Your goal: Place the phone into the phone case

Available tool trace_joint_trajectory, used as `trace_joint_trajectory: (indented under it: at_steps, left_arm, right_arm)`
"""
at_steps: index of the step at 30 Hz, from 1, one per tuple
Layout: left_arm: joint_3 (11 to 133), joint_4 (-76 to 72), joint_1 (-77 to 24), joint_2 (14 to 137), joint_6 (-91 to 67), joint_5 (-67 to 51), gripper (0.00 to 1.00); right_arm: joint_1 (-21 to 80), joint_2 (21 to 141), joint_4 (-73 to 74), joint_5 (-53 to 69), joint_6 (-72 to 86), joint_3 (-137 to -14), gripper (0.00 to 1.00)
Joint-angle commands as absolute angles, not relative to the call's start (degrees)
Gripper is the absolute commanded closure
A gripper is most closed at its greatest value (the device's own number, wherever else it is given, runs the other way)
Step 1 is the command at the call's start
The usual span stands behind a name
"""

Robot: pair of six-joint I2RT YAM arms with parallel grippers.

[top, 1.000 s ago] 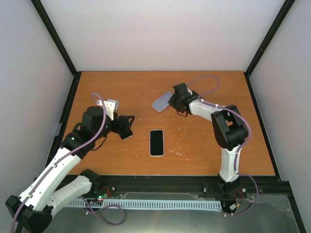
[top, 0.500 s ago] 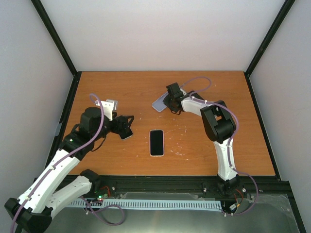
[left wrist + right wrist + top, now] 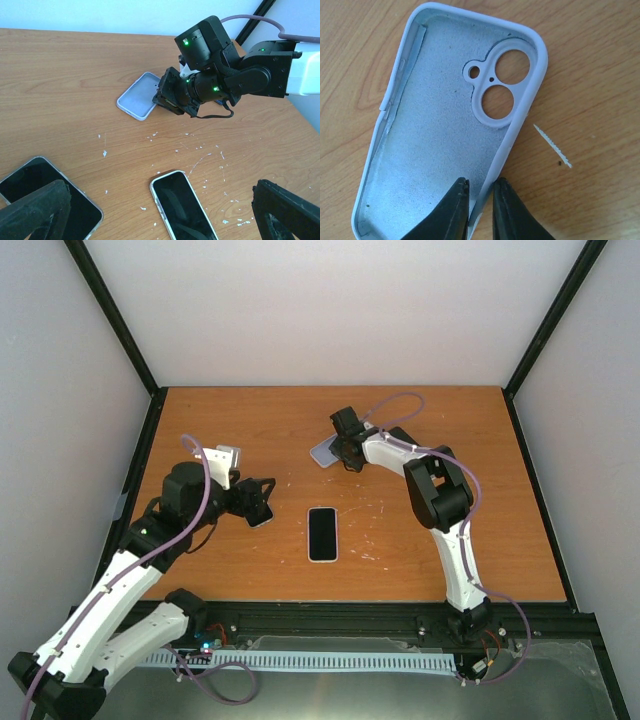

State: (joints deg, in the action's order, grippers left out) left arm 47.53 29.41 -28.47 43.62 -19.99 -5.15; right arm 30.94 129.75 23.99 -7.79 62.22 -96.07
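Note:
The pale lilac phone case (image 3: 322,451) lies open side up at the table's back middle. It also shows in the left wrist view (image 3: 141,95) and the right wrist view (image 3: 445,130). My right gripper (image 3: 343,446) (image 3: 481,200) is closed on the case's right side wall, one finger inside and one outside. A black-screened phone (image 3: 322,533) (image 3: 183,204) lies flat at the table's centre. My left gripper (image 3: 262,498) (image 3: 160,220) is open and empty, left of that phone and high over the table.
A second dark phone (image 3: 261,516) (image 3: 47,192) lies under my left gripper. White specks and scratches (image 3: 200,160) mark the wood between phone and case. A small white serrated sliver (image 3: 552,146) lies right of the case. Black frame rails edge the table.
My right gripper and forearm have swung left at the back of the table, and the case has shifted slightly left with them. The left arm and both phones have stayed put.

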Motion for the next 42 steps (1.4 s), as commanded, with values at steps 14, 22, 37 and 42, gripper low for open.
trace_joint_trajectory:
  at_steps: [14, 22, 37, 42]
  left_arm:
    - [48.1, 29.3, -28.7, 42.9, -20.1, -1.6, 0.01]
    - [48.0, 29.0, -28.7, 43.3, -20.0, -1.8, 0.00]
    - [48.2, 29.4, -28.7, 45.1, -20.4, -1.2, 0.00]
    - [48.2, 29.4, -28.7, 45.0, -20.6, -0.9, 0.01]
  right_arm:
    - [31.5, 119.0, 26.1, -6.3, 51.7, -86.6, 0.97]
    - [32.2, 100.5, 33.5, -3.7, 29.2, -65.8, 0.97]
    - [34.1, 91.8, 34.5, -1.1, 23.4, -54.7, 0.88]
    - [33.4, 93.1, 34.3, -4.1, 23.6, -58.2, 0.66]
